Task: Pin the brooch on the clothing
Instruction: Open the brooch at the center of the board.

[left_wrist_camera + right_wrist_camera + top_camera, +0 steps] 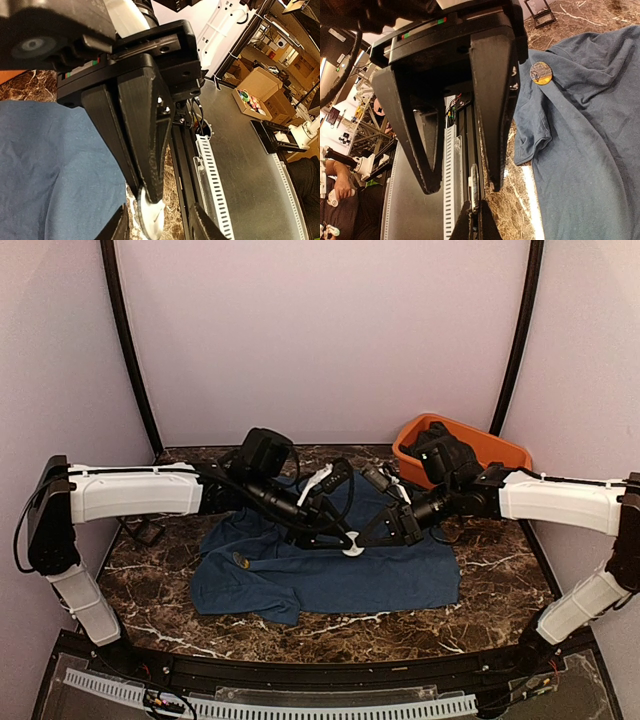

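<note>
Marble table (150, 610) bears clothing (300, 580) beneath both fingers (490, 100).

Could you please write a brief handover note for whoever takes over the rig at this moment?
Left claw: open, straddling the white brooch, not clamped.
Right claw: shut on the brooch, holding it over the navy T-shirt.
T-shirt: spread on the table; a round yellow-brown badge lies on it.
Done: brooch grasped, held between both arms.
To do: pin it to the fabric.
</note>
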You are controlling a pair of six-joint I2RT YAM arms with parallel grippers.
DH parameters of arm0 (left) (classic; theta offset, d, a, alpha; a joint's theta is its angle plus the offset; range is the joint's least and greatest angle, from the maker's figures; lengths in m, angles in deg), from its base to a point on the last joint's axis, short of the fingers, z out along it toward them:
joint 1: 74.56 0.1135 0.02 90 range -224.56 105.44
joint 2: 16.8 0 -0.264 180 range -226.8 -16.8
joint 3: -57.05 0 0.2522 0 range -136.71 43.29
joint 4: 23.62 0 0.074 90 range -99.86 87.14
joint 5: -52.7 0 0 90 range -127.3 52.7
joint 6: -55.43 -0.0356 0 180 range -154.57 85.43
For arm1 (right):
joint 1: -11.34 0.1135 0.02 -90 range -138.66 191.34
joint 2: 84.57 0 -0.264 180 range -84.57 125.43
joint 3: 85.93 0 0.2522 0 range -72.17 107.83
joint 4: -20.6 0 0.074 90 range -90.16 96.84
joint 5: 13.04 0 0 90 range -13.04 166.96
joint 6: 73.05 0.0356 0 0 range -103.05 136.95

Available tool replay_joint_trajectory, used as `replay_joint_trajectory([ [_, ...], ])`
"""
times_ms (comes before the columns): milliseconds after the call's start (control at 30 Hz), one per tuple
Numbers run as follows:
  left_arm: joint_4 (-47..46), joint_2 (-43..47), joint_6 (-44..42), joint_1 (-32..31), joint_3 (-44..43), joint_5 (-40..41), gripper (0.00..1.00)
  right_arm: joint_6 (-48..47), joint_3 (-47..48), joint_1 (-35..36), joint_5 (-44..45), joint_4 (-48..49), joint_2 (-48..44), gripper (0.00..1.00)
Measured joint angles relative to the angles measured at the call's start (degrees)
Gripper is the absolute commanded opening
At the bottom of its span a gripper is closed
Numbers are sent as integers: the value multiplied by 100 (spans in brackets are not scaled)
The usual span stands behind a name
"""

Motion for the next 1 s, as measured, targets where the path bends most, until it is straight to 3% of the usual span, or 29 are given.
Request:
replay_joint_trajectory([
  [133, 122, -50, -76, -52, -26, 26, 38, 0, 9, 0, -68, 2, 7, 0],
  [667, 251, -94, -142, -79, -33, 63, 11, -2, 55, -2, -227, 0, 9, 0],
  [1000, 251, -103, 9, -85, -35, 31, 6, -33, 55, 0, -245, 4, 13, 0],
])
